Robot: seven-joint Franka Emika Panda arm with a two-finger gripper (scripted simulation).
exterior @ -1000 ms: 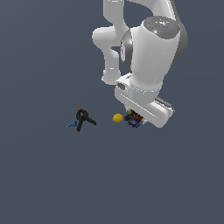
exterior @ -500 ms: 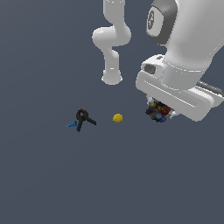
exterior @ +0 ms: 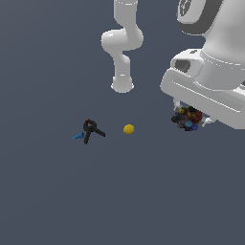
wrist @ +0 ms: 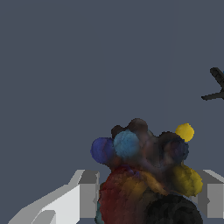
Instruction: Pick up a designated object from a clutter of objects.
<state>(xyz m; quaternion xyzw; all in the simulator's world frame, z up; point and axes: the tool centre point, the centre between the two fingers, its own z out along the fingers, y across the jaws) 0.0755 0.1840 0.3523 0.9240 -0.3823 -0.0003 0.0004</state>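
Observation:
The dark lumpy object (exterior: pixel 186 118), speckled with red, blue and yellow, hangs under the arm's hand at the exterior view's right, lifted off the surface. My gripper (exterior: pixel 189 120) is shut on it. In the wrist view the lump (wrist: pixel 146 175) fills the space between the two pale fingers (wrist: pixel 83 194). The yellow ball (exterior: pixel 128 128) lies on the surface to the lump's left in the exterior view and also shows in the wrist view (wrist: pixel 184 131). The black clamp-shaped tool (exterior: pixel 92 129) with a red tip lies further left, and part of it shows in the wrist view (wrist: pixel 215 85).
A small blue piece (exterior: pixel 78 136) lies just beside the clamp tool. The arm's white base (exterior: pixel 122 86) stands behind the ball. The arm's large white hand and forearm (exterior: pixel 210 76) fill the upper right of the exterior view.
The arm has risen and moved toward the exterior view's right, carrying the lump away from the ball. The ball, clamp tool and blue piece have not moved.

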